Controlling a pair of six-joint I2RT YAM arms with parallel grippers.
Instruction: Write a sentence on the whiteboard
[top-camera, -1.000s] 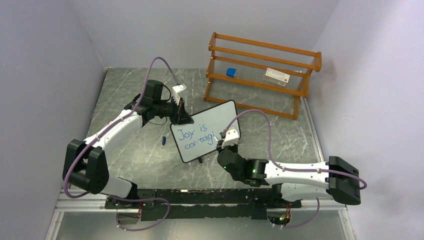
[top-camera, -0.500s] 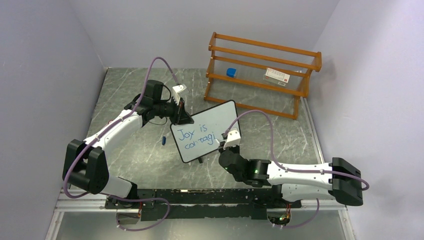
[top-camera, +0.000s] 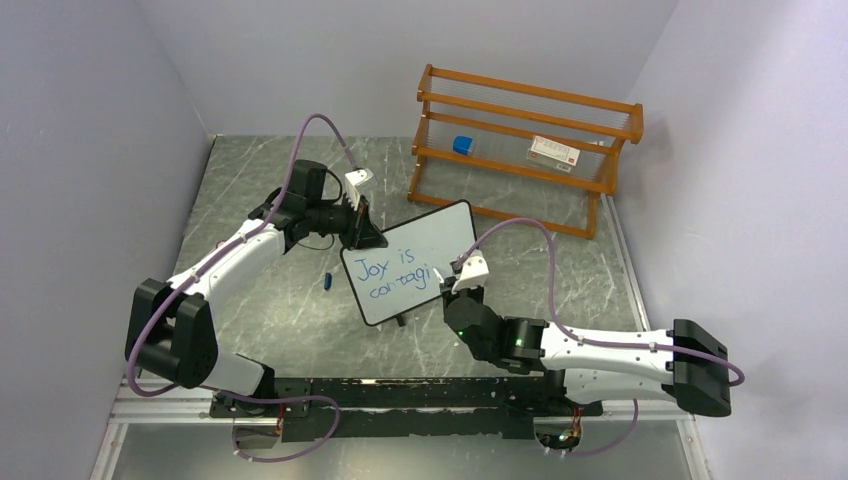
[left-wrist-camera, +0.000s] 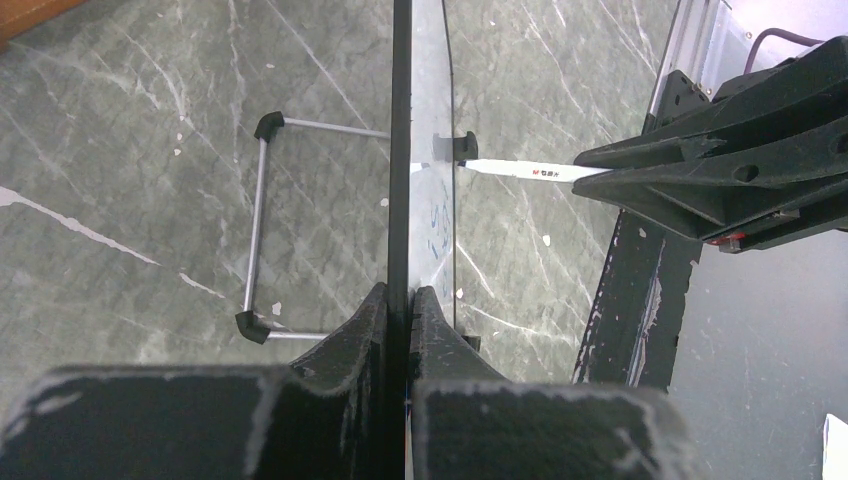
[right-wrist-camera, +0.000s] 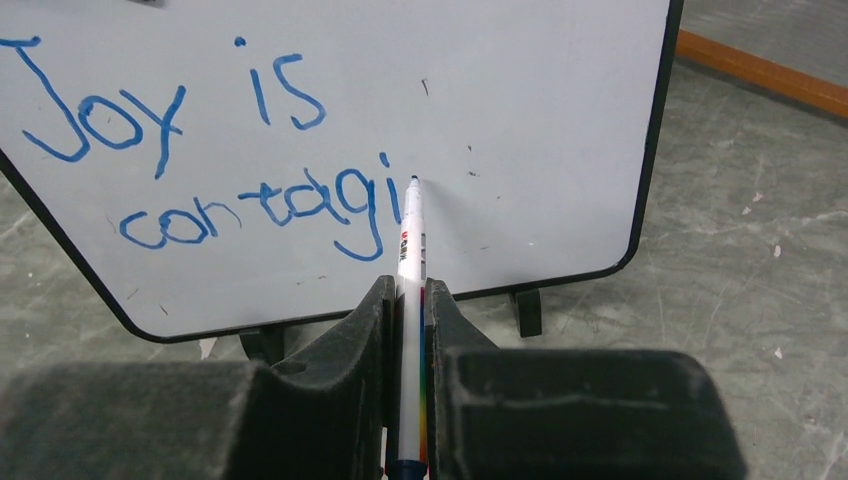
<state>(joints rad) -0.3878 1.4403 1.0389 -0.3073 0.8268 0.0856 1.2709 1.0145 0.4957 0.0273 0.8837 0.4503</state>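
Nearest: right gripper clamped shut on a white marker, tip meeting the whiteboard just right of "contagi" in the blue sentence. Farther: left gripper pinched tight on that board's upper-left frame edge. Behind, an orange rack.

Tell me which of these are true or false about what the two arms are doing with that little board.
1. The sentence on the whiteboard reads "Joy is contagi" at this point. True.
2. The right arm's jaws are shut on a marker. True.
3. The left arm's jaws hang open, away from the board. False: they pinch the whiteboard's edge.
4. The orange rack is empty. False: a blue item and a white box sit in it.
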